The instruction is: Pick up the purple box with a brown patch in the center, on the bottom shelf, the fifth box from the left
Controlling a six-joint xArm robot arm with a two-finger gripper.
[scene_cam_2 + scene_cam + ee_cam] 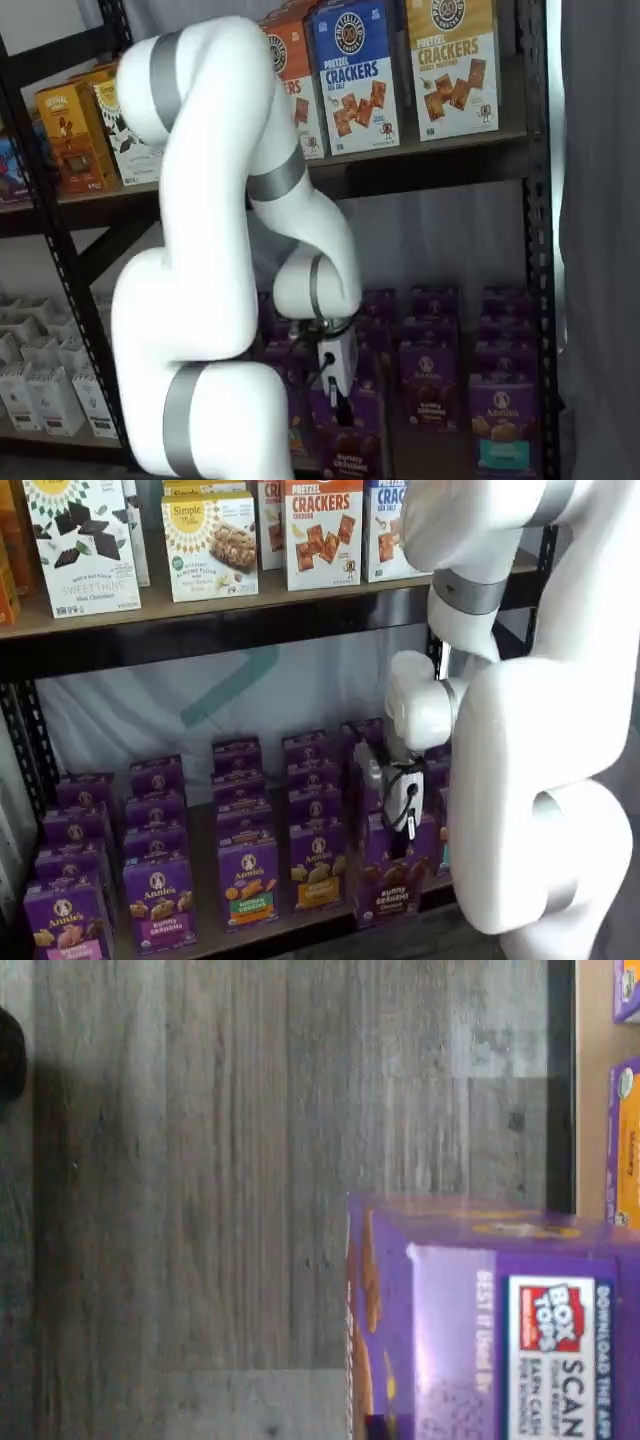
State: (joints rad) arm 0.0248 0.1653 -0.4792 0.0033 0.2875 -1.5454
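Judging from the hand [400,815] clamped on the purple box [392,880], a straight, level pull off the bottom shelf [300,928] would spare neighbouring cartons.

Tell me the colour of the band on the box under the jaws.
Brown, on the purple box; clearest in a shelf view.

End effector [398,830] low, fingers box-clamped.
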